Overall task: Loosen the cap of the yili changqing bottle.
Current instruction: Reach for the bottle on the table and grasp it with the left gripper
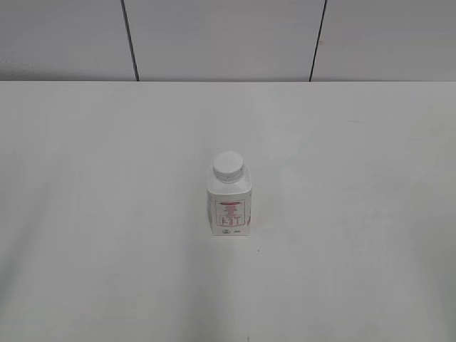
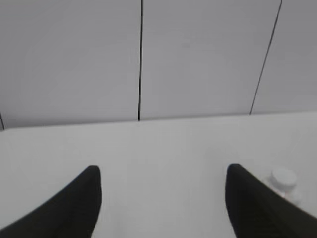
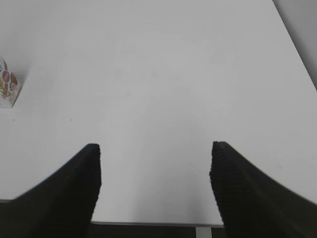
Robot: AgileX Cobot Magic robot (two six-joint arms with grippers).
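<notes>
Left gripper [image 2: 161,198]: jaws spread wide, empty, well short of the bottle.
Yili changqing bottle [image 1: 229,201]: upright mid-table [image 1: 107,214], untouched.
Cap [image 1: 229,165]: seated on the neck, apparently not yet loosened.
Right gripper [image 3: 154,183]: jaws wide, empty, near the table edge.
Approach: one gripper should probably brace the body squarely, the other pinch the ribbed rim before twisting.

bottle [image 1: 229,210] upright mid-table [image 1: 107,214] | cap [image 1: 229,164] on

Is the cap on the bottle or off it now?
On. In the exterior view the white cap sits on the neck of the upright bottle. Whether it is tight or loose, cannot tell.
</notes>
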